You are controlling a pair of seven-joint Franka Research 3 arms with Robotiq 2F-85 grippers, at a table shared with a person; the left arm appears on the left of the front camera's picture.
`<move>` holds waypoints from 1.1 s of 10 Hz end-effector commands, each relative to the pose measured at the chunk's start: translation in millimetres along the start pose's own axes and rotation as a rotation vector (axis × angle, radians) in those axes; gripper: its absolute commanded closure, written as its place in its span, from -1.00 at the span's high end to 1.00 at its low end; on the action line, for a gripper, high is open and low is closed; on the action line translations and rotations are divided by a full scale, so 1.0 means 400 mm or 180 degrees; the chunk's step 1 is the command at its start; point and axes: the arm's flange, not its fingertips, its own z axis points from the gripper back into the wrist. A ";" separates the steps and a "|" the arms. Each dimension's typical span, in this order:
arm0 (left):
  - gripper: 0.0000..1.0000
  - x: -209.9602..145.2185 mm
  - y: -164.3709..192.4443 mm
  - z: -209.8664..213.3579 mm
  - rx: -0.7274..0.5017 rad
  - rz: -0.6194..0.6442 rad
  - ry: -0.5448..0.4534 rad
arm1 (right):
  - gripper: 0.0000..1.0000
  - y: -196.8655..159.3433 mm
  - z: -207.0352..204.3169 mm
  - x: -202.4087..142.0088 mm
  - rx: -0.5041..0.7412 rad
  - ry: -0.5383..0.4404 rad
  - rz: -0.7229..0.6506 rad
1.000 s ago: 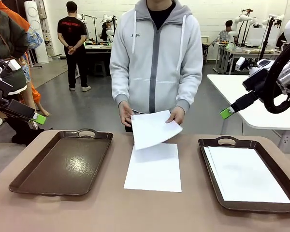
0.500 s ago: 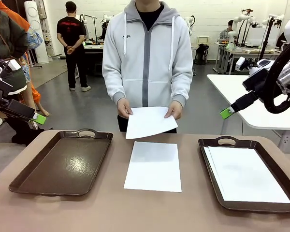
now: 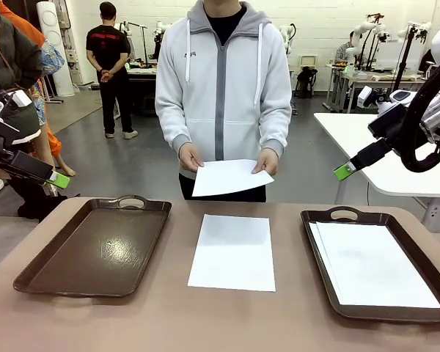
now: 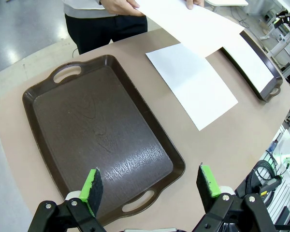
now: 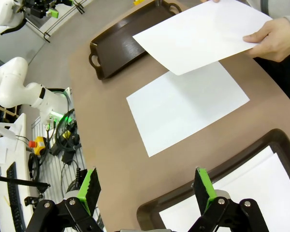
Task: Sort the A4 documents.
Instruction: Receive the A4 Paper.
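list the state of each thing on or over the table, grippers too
left tray: empty
right tray: holds white sheets
middle sheet: flat on the table
held sheet: in the person's hands
left gripper: open, empty
right gripper: open, empty

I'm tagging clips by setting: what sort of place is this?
Probably a robotics lab or workshop: a bare grey floor, a white workbench beside the tan table, and what looks like a red emergency-stop button among black cables.
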 end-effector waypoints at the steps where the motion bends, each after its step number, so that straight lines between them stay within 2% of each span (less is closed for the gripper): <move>1: 1.00 0.000 0.002 -0.002 -0.0048 0.0008 -0.0015 | 1.00 0.000 0.000 0.001 -0.0006 -0.0002 0.0002; 11: 1.00 0.000 0.002 -0.002 -0.0048 0.0008 -0.0015 | 1.00 0.000 0.000 0.001 -0.0006 -0.0002 0.0002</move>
